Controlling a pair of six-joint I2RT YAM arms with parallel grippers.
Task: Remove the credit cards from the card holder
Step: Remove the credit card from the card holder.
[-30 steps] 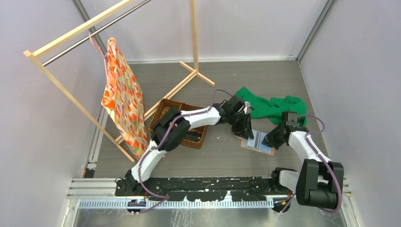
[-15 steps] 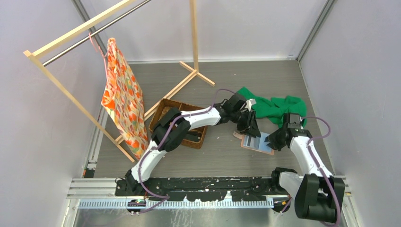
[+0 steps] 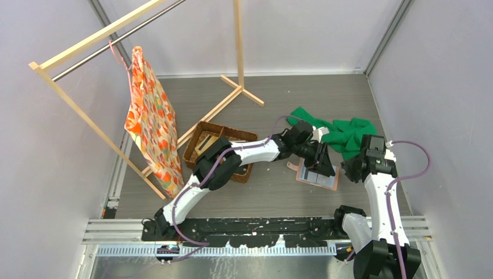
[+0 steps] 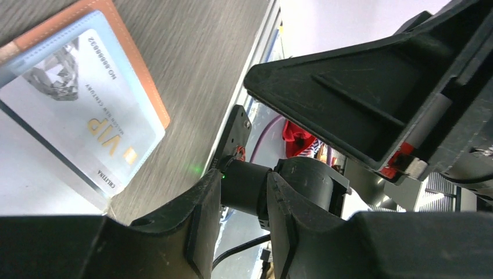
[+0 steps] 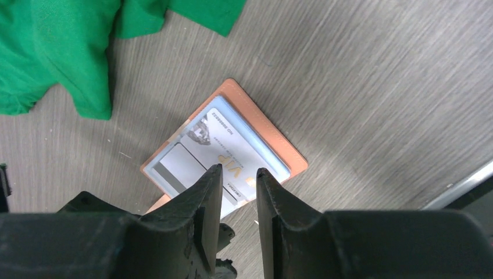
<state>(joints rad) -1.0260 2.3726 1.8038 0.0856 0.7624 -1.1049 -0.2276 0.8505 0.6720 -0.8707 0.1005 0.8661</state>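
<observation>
On the table, holder: lies open and flat between the two grippers; near the green cloth; a pale VIP card sits face up in it, another card with a grey stripe beside it
Left gripper: raised above the table; jaws partly spread in the wrist view, nothing seen between them; no finger presses the holder
Right gripper: hovers above the holder, apart from it; fingers a narrow gap apart, empty; aimed over the VIP card
Step in hand, as I judge: getting hold of a card; no card seems to be out yet
How to do it well: the left should pin the leather, not the cards; the right should come down at the card's free edge, one finger catching that edge to slide it out along its slot, not straight up; go slowly so the holder does not drag
Risk: thin flat card may slip from the tips; the holder may lift along with it
</observation>
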